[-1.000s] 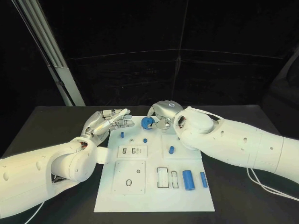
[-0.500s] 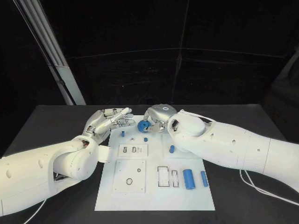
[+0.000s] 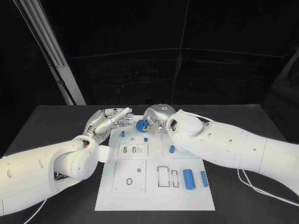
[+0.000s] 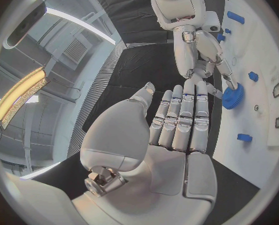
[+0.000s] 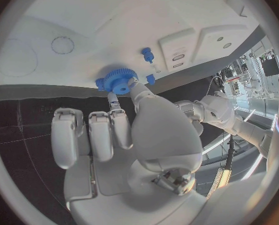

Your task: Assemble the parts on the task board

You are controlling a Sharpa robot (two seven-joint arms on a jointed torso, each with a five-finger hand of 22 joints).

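Note:
The white task board (image 3: pixel 156 186) lies in the middle of the table. My right hand (image 3: pixel 158 115) hovers near the middle of the board's far edge and pinches a blue toothed gear (image 3: pixel 143 124) between thumb and a finger; this gear (image 5: pixel 117 80) shows just past the right hand (image 5: pixel 121 135). My left hand (image 3: pixel 109 119) stands close to the gear's left, fingers straight and holding nothing. In the left wrist view the left hand (image 4: pixel 174 127) lies flat, and the right hand (image 4: pixel 199 50) holds the gear (image 4: pixel 232 96) just beyond its fingertips.
Small blue pegs (image 3: pixel 122 134) (image 3: pixel 145 139) (image 3: pixel 171 149) stand on the board's far half. Two blue cylinders (image 3: pixel 188 178) (image 3: pixel 203 179) lie at its near right beside slotted plates (image 3: pixel 163 177). A metal post (image 3: pixel 48 51) rises at the far left.
The right hand has carried the gear a little leftward and lower, closer to the left hand's fingertips. The left hand has barely moved.

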